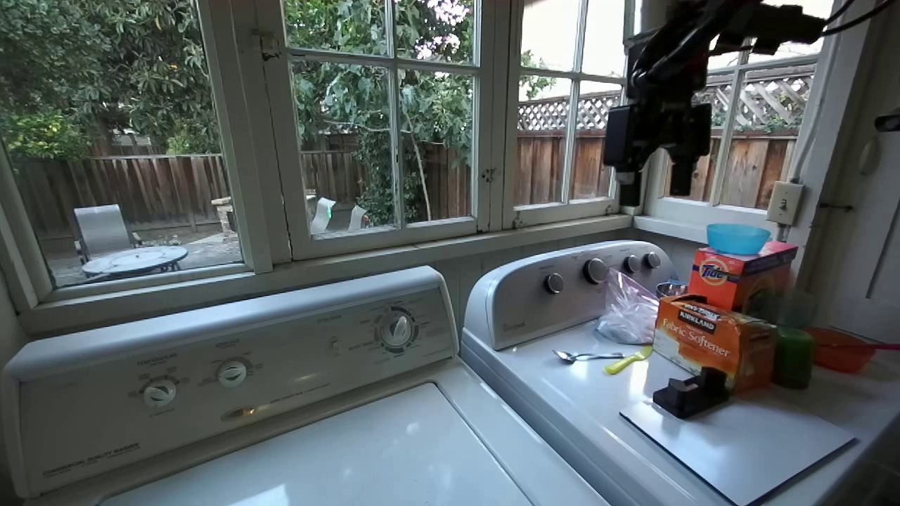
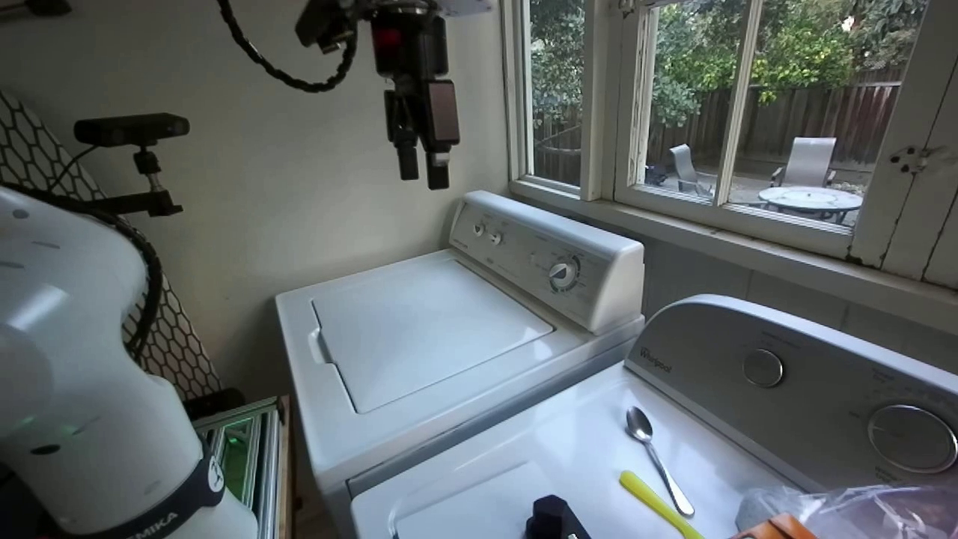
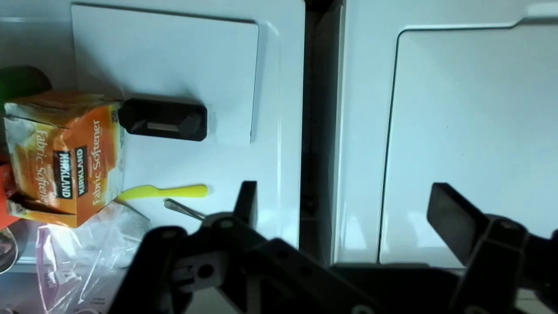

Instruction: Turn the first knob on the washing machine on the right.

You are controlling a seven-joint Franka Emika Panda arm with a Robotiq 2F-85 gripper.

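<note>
The gripper (image 1: 654, 181) hangs high, jaws spread with nothing between them, in an exterior view that takes in the console (image 1: 576, 299) of the right-hand washer (image 1: 569, 383); the first knob (image 1: 554, 283), presumably the one nearest the other washer (image 1: 337, 457), sits well below and left of it in frame. In an exterior view, the frame crops the console but shows the arm (image 2: 90, 359); the knob faces outward while the jaws point down, so the reach likely calls for descent and tilt. The wrist view sets the parted jaws above the space between the washers, the knob out of sight.
</note>
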